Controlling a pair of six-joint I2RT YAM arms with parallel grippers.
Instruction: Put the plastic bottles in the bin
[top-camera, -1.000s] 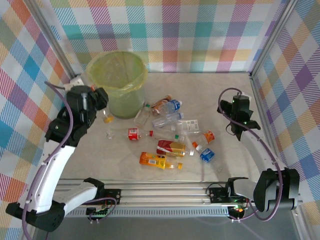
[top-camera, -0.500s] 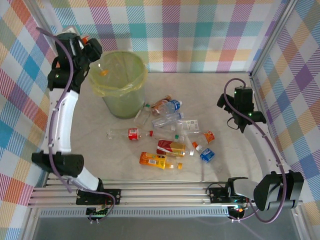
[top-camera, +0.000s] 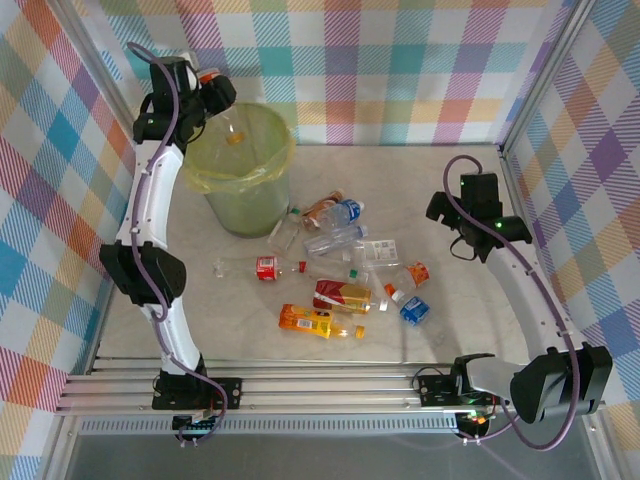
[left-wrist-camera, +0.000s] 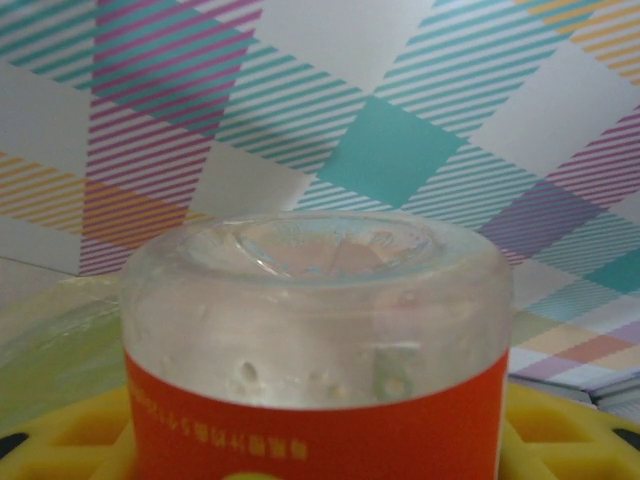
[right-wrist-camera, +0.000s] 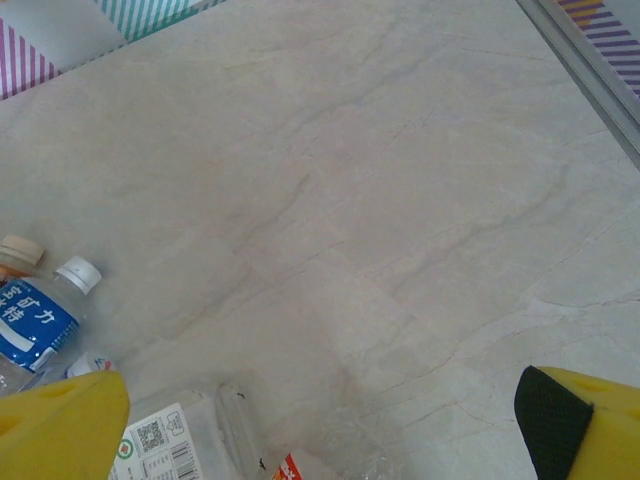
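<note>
At far left, the left fingers (left-wrist-camera: 85, 430), yellow and ribbed, were closed to a middling width on the held bottle (left-wrist-camera: 315, 310), gripping its orange-labelled body while the clear, dimpled, rounded base projected forward. In the overhead view this bottle hung high by the far-left rim of the bin (top-camera: 245, 205), apparently above its mouth. The bin was a round pale-green bucket, and its translucent yellow-green liner (top-camera: 200, 172) was folded loosely over the lip. To its right, the remaining plastic bottles (top-camera: 340, 270) lay scattered on the pale, veined, stone-patterned counter (top-camera: 450, 330). They were mostly crushed and clear, with red, orange, blue or white labels, and none touched the bin except perhaps the nearest. Such bottles were judged light, thin-walled and springy. They would probably dent under a hard squeeze and slip on bare plastic, so a hold across the labelled mid-body seemed surest. Uncrushed ones might roll when nudged. At right, the right fingers (right-wrist-camera: 60, 430) stood spread wide and empty above bare counter. A blue-labelled, white-capped bottle (right-wrist-camera: 40, 315) lay just beyond their left tip.
</note>
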